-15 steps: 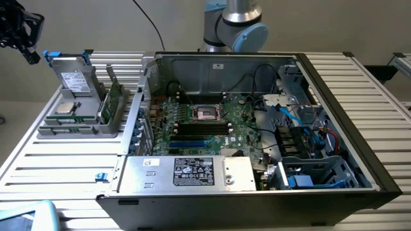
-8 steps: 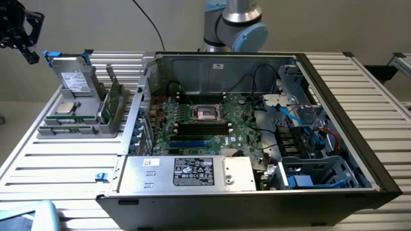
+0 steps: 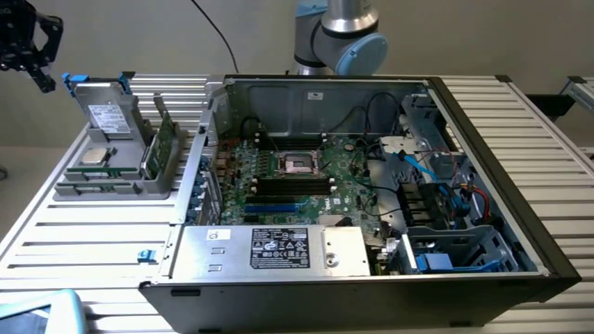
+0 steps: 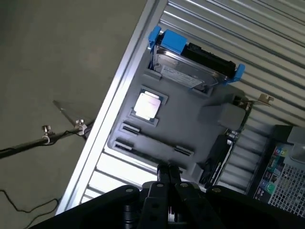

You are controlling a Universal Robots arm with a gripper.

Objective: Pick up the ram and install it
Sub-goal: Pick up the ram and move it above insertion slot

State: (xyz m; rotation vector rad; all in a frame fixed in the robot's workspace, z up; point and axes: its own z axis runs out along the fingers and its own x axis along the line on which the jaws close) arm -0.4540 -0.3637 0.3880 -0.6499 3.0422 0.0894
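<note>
The ram (image 3: 96,173) is a thin green strip lying on edge in a slot of the grey parts tray (image 3: 69,191), on the exterior view's left. In the wrist view the ram (image 4: 156,140) runs between two small clips of that tray (image 4: 190,124). My black gripper (image 3: 43,82) hangs high above the tray's far corner, well apart from the ram. Its fingers (image 4: 167,174) are pressed together with nothing between them. The open computer case (image 3: 483,174) holds the green motherboard, with long black slots (image 3: 292,184) near its middle.
The tray also carries a silver processor (image 4: 148,106), a hard drive in a blue caddy (image 4: 190,67) and an upright, wider green card (image 3: 165,146). A power supply (image 3: 278,249) fills the case's near side. Cables and drive cages (image 3: 446,243) crowd its right. The arm's base (image 3: 339,35) stands behind.
</note>
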